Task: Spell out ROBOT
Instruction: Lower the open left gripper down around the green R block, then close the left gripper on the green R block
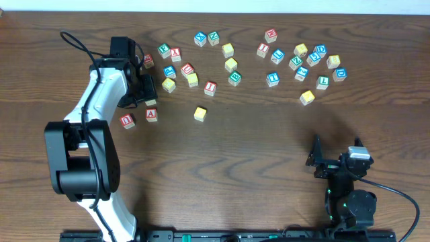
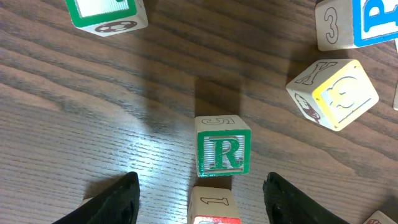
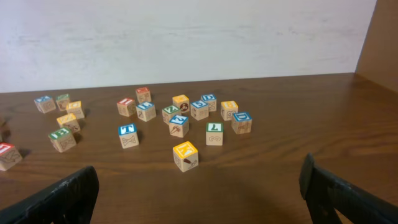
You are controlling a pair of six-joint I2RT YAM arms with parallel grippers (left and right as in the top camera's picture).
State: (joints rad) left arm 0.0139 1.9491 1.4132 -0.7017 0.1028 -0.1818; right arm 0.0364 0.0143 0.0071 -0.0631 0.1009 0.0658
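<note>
Nearest: numbered block [image 2: 213, 205], face "1", lying between the left jaws, which stand apart and hold nothing. Just beyond it: green R block [image 2: 224, 152], centred ahead of the jaws on the desk [image 2: 93, 124]. You want the R: carry the jaws forward past the numbered block, straddle the R's flat sides squarely, then close. Farther, right of the jaws: yellow block [image 2: 336, 93], apart. Left arm [image 1: 101, 94] reaches over the left cluster, wrist down. Right arm [image 1: 353, 202] sits folded, right jaws apart, empty.

The bottom edge cuts off the numbered block [image 2: 213, 204] just below the R block [image 2: 223, 152].
</note>
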